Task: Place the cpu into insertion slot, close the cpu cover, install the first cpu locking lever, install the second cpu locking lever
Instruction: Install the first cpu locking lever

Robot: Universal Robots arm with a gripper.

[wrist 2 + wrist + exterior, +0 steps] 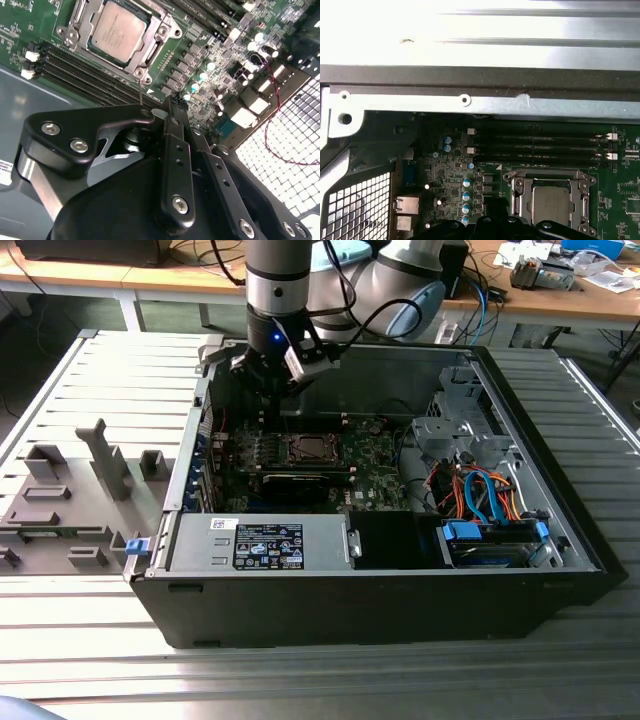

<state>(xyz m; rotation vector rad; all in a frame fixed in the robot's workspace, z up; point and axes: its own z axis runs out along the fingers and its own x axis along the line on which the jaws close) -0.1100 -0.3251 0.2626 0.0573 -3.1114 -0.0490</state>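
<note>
The cpu point(116, 31) shows its silver-grey top inside the insertion slot point(80, 20) on the green motherboard. The cpu cover point(152, 50), a silver frame, lies flat around it. From the slot's corner a thin metal lever rod point(140, 92) runs toward my gripper point(172, 104), whose black fingers meet at the tips, shut, with nothing seen between them. In the first wrist view the cpu point(551, 205) sits framed by the cover point(519, 200). In the exterior view my gripper point(270, 368) hangs over the case's back left corner, above and behind the slot point(305, 448).
The open black computer case point(380, 590) lies on a slatted metal table. Memory slots point(540, 147) run beside the socket. A black graphics card point(300, 480), a power supply point(260, 540), coloured cables point(480, 490) and the perforated rear wall point(295, 135) crowd the inside.
</note>
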